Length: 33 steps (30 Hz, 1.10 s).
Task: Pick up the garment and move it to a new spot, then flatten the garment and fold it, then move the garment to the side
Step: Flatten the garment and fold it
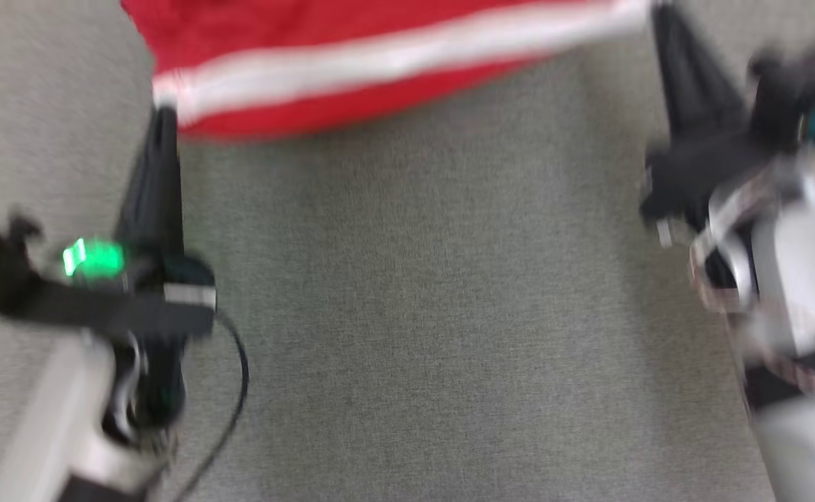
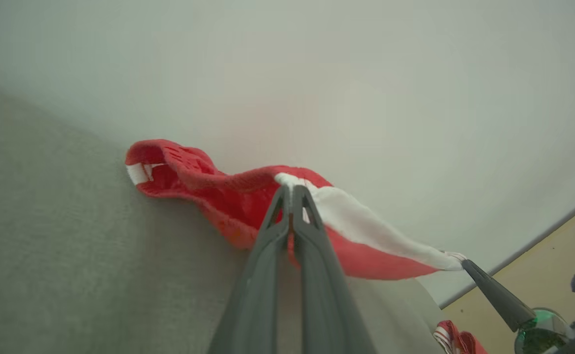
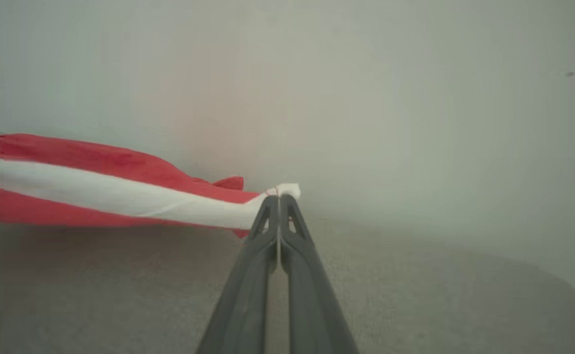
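The garment is red with a broad white band and hangs stretched across the top of the head view, above the grey cloth surface. My left gripper is shut on the white band's left end. My right gripper is shut on its right end. In the left wrist view my left gripper pinches the garment at the white band's edge, and the right gripper's fingers hold the far corner. In the right wrist view the right gripper clamps a white corner of the garment.
A pale wall rises behind the grey surface. At the lower right of the left wrist view lie a strip of tan floor and another red and white cloth. A black cable trails from the left wrist.
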{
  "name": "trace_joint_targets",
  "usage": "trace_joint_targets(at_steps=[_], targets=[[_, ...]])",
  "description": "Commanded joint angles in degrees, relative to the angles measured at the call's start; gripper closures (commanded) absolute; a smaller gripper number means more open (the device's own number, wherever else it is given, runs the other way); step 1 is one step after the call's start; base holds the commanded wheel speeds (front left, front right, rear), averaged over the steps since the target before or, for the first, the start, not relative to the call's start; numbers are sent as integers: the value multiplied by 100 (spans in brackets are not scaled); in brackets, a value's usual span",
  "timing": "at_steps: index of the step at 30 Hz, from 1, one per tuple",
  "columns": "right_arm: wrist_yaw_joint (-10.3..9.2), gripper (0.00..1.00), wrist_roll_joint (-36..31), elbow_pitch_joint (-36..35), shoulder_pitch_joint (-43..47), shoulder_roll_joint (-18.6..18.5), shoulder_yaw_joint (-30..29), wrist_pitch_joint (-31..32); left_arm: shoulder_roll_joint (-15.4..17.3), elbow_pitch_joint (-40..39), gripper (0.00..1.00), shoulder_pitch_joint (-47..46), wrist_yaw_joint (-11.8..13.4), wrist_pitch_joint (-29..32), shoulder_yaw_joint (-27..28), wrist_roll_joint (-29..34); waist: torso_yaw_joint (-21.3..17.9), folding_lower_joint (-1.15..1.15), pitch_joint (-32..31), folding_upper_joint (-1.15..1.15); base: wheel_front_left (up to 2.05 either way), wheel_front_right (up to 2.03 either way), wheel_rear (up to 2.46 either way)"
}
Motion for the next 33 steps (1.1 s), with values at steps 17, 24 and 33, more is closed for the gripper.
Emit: trace_joint_targets(at_steps=[17, 24, 33], targets=[[-16, 100, 628, -3166, 4805, -596, -353, 2177, -504, 8, 100, 2901, -5, -28, 50, 1032, 163, 1, -1766, 0, 0, 0, 0], [-16, 100, 993, -3763, 5680, -678, -333, 3113, -373, 504, 100, 3586, 76, -29, -118, 1719, 98, 1, -2014, 0, 0, 0, 0], [-16, 100, 1184, -4009, 5625, -705, -470, 3019, -275, 307, 100, 3672, 221, 60, -423, 2102, 239, 1, -2139, 0, 0, 0, 0]])
